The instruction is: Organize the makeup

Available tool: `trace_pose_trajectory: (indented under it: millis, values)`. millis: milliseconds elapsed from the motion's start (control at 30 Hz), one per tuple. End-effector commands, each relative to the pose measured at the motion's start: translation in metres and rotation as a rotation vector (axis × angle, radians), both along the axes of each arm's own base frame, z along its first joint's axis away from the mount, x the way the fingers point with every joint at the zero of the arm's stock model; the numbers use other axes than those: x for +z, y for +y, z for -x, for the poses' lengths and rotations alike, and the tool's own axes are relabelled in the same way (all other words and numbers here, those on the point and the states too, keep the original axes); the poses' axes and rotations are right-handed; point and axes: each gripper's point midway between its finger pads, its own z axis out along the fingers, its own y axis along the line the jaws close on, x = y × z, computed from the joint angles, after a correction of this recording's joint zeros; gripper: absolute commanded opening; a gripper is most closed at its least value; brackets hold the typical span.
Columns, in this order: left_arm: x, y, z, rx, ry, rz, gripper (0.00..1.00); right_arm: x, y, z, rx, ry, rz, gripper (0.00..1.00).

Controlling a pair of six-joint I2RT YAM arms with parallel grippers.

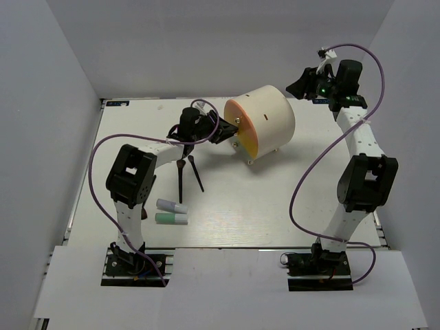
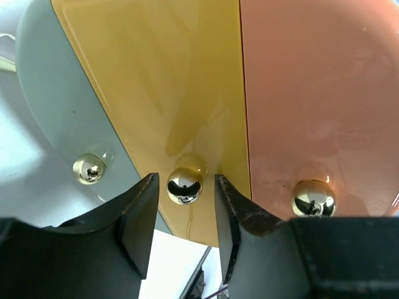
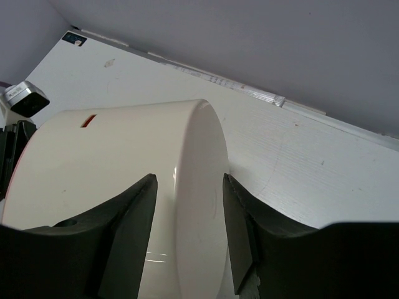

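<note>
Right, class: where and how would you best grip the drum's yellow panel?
Probably by its gold ball knob, coming head-on with a jaw on each side. The yellow panel is flat and smooth, so the knob is the only part standing proud; the left gripper straddles it, jaws open.

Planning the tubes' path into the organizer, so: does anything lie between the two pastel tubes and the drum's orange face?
Yes. Two black brushes lie between the tubes and the drum. The left end effector is also right at the drum's face, its open jaws on either side of a gold knob.
</note>
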Motion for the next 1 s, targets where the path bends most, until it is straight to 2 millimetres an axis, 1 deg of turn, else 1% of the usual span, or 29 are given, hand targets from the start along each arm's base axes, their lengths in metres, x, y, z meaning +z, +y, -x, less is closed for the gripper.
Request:
trace_pose_trajectory:
  millis: [0,167,300,333,467,600,700,833,900,967]
  values:
    - [0.009,-0.006,0.005,-0.024,-0.025,0.024,0.52,-0.003,-0.003,-0.005,-0.008,0.010,-0.023,0.53]
    - [0.007,-0.005,0.008,-0.029,-0.023,0.028,0.53,-0.013,0.000,-0.002,0.015,0.049,-0.037,0.53]
    - [0.008,-0.007,0.011,-0.046,-0.022,0.040,0.53,-0.017,0.001,-0.001,0.019,0.065,-0.040,0.53]
    - [0.008,-0.011,0.015,-0.055,-0.020,0.041,0.53,-0.018,0.001,-0.001,0.018,0.069,-0.041,0.53]
    - [0.007,-0.011,0.016,-0.062,-0.019,0.044,0.53,-0.020,0.003,0.001,0.026,0.079,-0.046,0.52]
    - [0.002,-0.013,0.014,-0.064,-0.007,0.050,0.48,-0.023,0.003,0.001,0.027,0.087,-0.049,0.51]
    - [0.002,-0.013,0.015,-0.069,-0.007,0.051,0.46,-0.024,0.004,0.001,0.028,0.092,-0.051,0.50]
    - [0.000,-0.013,0.016,-0.070,-0.001,0.050,0.37,-0.025,0.004,0.003,0.029,0.099,-0.051,0.49]
    - [0.000,-0.013,0.016,-0.072,0.001,0.050,0.31,-0.028,0.005,0.003,0.032,0.107,-0.052,0.48]
    - [0.000,-0.013,0.016,-0.073,-0.001,0.051,0.27,-0.030,0.005,0.003,0.033,0.111,-0.050,0.47]
